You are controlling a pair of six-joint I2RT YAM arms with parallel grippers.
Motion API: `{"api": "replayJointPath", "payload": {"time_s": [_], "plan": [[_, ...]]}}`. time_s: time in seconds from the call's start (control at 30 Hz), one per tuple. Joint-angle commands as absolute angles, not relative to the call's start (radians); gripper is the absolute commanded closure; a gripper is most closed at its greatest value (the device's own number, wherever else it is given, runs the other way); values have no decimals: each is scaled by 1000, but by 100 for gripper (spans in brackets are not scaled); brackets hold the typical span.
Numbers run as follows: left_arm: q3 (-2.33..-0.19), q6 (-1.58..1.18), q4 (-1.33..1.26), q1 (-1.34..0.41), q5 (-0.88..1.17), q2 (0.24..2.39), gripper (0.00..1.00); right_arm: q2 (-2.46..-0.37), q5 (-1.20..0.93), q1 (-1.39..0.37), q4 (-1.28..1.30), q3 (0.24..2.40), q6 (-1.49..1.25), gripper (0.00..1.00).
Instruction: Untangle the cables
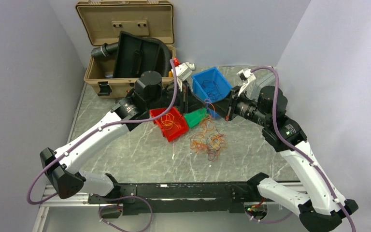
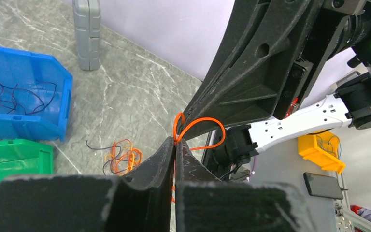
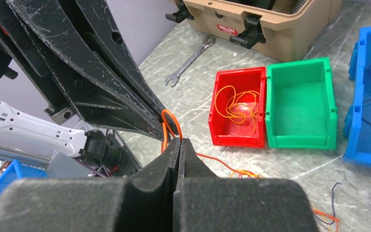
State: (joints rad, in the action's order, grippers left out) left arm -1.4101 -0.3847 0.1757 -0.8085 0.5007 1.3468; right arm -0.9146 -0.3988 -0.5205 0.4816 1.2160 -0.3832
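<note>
A tangled pile of thin cables [image 1: 208, 141], mostly orange with some dark ones, lies on the marble table in front of the bins; it also shows in the left wrist view [image 2: 121, 155]. My two grippers meet tip to tip above the table, just behind the pile. My left gripper [image 1: 200, 100] [image 2: 175, 141] is shut on an orange cable [image 2: 200, 126] that loops out past its tips. My right gripper [image 1: 210, 103] [image 3: 180, 140] is shut on the same orange cable [image 3: 168, 121], whose tail trails down to the pile [image 3: 244, 173].
A red bin [image 1: 176, 135] [image 3: 236, 140] holds orange cables. A green bin [image 1: 195, 117] [image 3: 299, 113] stands beside it. A blue bin [image 1: 222, 94] [image 2: 24, 128] holds dark cables. A tan case [image 1: 125, 43] with a black corrugated hose stands at the back left. A wrench [image 3: 188, 62] lies near it.
</note>
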Motion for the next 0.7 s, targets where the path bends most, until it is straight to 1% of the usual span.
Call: {"api": "replayJointPath", "payload": {"time_s": [0.0, 0.13, 0.4, 0.47, 0.53, 0.57, 0.6, 0.67], "plan": [[-1413, -387, 118, -818, 543, 1350, 89, -910, -428, -521, 409, 1216, -406, 100], [-1416, -387, 119, -820, 557, 1365, 85, -909, -436, -521, 396, 1213, -415, 100], [-1416, -389, 109, -824, 575, 1385, 81, -908, -469, -522, 370, 1214, -437, 100], [-1416, -395, 97, -824, 582, 1387, 78, -912, -475, -521, 362, 1212, -444, 100], [-1417, -399, 91, -825, 587, 1392, 77, -912, -481, -522, 354, 1210, -450, 100], [-1421, -399, 92, -827, 585, 1395, 78, -911, -485, -522, 351, 1208, -454, 100], [-1423, -396, 95, -827, 583, 1399, 81, -911, -489, -522, 346, 1207, -458, 100], [-1424, -392, 97, -827, 571, 1399, 91, -909, -493, -522, 342, 1203, -464, 100]]}}
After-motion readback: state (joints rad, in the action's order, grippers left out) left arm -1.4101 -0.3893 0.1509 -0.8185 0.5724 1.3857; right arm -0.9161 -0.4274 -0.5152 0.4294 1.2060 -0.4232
